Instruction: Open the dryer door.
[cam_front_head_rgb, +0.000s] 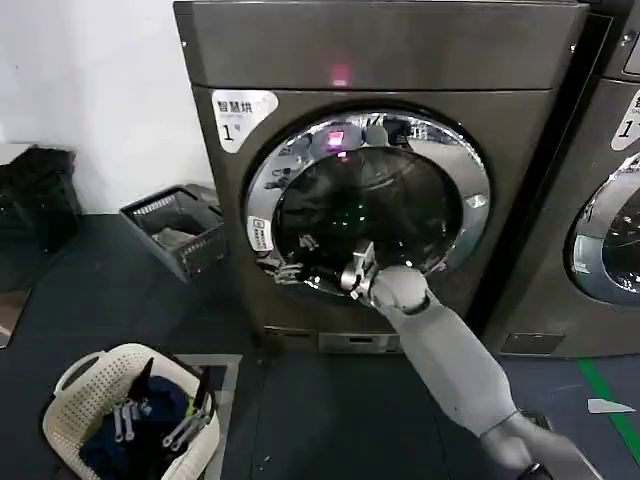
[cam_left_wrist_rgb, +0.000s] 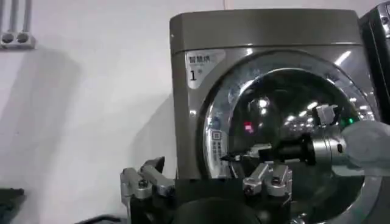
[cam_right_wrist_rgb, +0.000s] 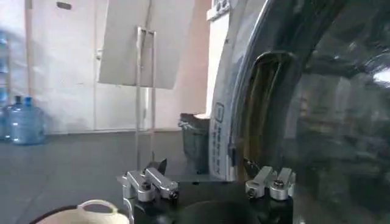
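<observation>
Dryer door (cam_front_head_rgb: 368, 205) shut, flush on dryer (cam_front_head_rgb: 400, 60) front. Risk: right claw (cam_front_head_rgb: 352, 272) tips slip off chrome ring's lower-left edge when pulling, door stays latched. Left claw (cam_left_wrist_rgb: 206, 181) released, held back facing machine. Right arm stretched forward, claw fingers spread near recessed handle (cam_right_wrist_rgb: 262, 109), gripping nothing.

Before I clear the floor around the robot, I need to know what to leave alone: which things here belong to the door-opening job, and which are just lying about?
Job:
- dryer
- dryer door, shut
- right gripper, at the door's lower rim

Lying about:
- white basket holding clothes
- dark crate left of the dryer
- second machine on the right
- left gripper, held back, facing the dryer
</observation>
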